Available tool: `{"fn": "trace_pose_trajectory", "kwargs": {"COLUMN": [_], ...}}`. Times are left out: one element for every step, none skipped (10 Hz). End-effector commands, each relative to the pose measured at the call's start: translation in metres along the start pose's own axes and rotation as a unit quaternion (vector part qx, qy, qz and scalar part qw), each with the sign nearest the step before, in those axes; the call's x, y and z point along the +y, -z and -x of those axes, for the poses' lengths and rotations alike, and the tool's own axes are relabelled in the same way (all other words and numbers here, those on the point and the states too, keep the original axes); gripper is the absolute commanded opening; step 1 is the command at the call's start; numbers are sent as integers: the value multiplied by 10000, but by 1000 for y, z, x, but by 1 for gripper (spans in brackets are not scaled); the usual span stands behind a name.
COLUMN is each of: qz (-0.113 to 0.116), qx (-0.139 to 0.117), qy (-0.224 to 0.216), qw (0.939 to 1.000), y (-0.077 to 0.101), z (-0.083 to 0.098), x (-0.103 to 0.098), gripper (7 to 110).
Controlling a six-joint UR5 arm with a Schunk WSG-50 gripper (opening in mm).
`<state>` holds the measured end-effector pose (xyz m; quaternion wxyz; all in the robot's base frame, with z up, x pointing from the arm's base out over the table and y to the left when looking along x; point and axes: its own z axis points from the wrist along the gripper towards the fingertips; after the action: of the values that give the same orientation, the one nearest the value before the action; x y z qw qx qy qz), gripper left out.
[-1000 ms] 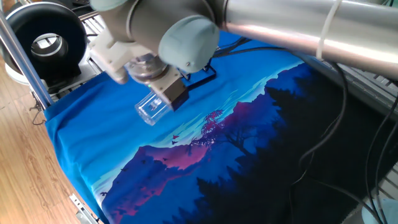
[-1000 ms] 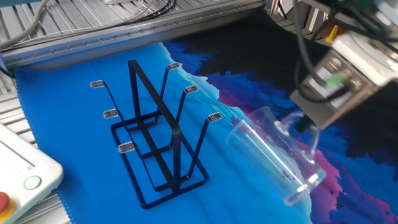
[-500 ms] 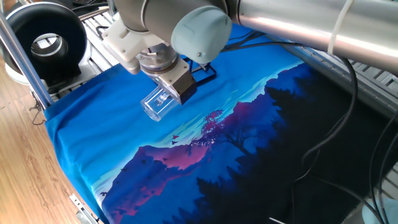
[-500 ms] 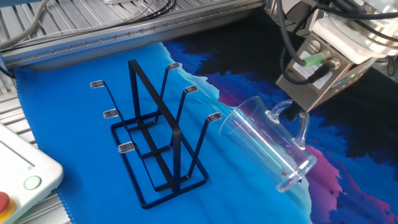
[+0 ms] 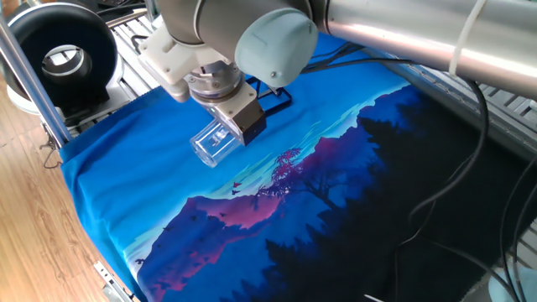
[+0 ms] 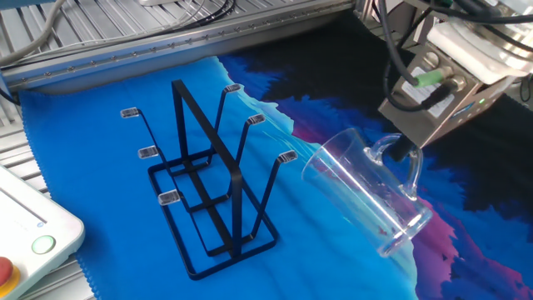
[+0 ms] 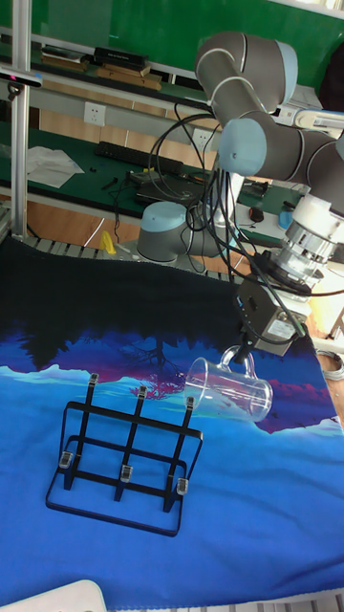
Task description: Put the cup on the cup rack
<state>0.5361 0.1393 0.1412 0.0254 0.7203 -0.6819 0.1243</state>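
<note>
In one fixed view the claw [image 5: 225,127] grasps the cup [image 5: 213,143], which hangs tilted above the blue part of the printed cloth [image 5: 126,193] that covers the table. Only a small black corner of the cup rack [image 5: 277,98] shows behind the arm's wrist.

In the other fixed view the cup [image 6: 366,200] lies almost on its side in the air, and its open mouth faces the cup rack [image 6: 204,192]. The claw [image 6: 401,150] is clenched on the clear handle [image 6: 391,154]. The rim of the cup is just beside the nearest peg [image 6: 286,157] of the rack; whether they touch, I cannot tell. The rack stands upright on the cloth [image 6: 100,208].

In the tall fixed view the cup [image 7: 229,384] is held by its handle under the claw [image 7: 241,352], tilted, with its mouth near the rightmost upper peg of the cup rack [image 7: 124,459]
</note>
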Motion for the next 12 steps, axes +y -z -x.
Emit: {"fn": "trace_pose_trajectory", "kwargs": {"qz": [50,71,110,117,109,109,116,115,130,147,145,122], "qx": [-157,-188,-189,-190,-189,-205,-243,-258,-266,-236,-252,-236], "qy": [-85,-73,-73,-57,-57,-98,-103,-105,-98,-124,-65,-32], "qw": [9998,9998,9997,9997,9997,9997,9996,9995,9995,9995,9996,9996], "y": [-4,-5,-6,-9,-12,-13,-16,-18,-17,-15,-15,-15], "z": [10,13,15,16,16,16,19,21,23,22,23,22], "x": [-10,-16,-24,-30,-33,-35,-37,-40,-40,-38,-38,-39], "gripper": [7,7,7,7,7,7,7,7,7,7,7,7]}}
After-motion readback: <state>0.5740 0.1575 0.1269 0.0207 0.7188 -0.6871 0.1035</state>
